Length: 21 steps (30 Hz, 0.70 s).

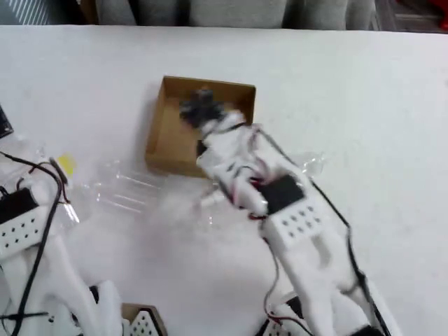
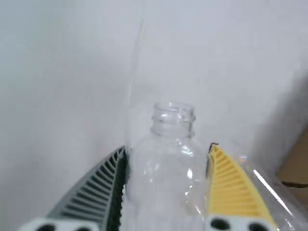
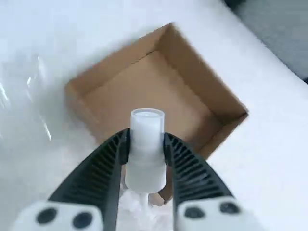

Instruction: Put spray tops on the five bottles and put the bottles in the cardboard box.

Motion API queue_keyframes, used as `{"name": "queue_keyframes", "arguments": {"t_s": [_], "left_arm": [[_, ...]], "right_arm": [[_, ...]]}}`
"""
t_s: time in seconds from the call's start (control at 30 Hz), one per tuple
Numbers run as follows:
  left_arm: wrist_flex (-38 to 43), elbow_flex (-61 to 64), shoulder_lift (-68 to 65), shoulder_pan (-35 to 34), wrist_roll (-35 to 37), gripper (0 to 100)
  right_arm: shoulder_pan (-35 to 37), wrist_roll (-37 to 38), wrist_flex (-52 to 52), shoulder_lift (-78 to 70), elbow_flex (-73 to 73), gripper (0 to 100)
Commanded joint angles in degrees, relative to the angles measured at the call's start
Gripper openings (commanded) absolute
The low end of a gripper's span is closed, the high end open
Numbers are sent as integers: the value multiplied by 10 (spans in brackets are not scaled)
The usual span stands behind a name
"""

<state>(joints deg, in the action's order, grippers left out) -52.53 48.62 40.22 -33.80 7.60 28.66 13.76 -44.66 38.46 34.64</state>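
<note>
A clear plastic bottle [image 2: 166,168] with an open, uncapped neck sits between the grey and yellow fingers [image 2: 228,187] of my left gripper [image 2: 166,192], which is shut on its body. That gripper [image 1: 61,168] is at the table's left side. My right gripper [image 3: 144,154] is shut on a white spray top [image 3: 146,144], held above the open cardboard box [image 3: 159,96]. From above, the right arm [image 1: 245,175] stretches over the box [image 1: 168,133], its gripper near the box's far part. Several clear bottles [image 1: 126,189] lie on the table left of the box.
Crinkled clear plastic [image 1: 311,164] lies right of the box. The arms' bases and cables [image 1: 42,238] stand along the near edge. The far and right parts of the white table [image 1: 378,91] are bare.
</note>
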Motion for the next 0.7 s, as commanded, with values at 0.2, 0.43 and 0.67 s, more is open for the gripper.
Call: {"name": "queue_keyframes", "arguments": {"t_s": [0.2, 0.43, 0.67], "left_arm": [[-13, 37, 233, 181, 5, 91], [53, 123, 239, 15, 4, 91], [42, 120, 177, -28, 4, 91]], "right_arm": [[-98, -224, -76, 241, -21, 15], [-97, -181, -175, 295, 40, 15], [-38, -121, -137, 298, 166, 15]]}}
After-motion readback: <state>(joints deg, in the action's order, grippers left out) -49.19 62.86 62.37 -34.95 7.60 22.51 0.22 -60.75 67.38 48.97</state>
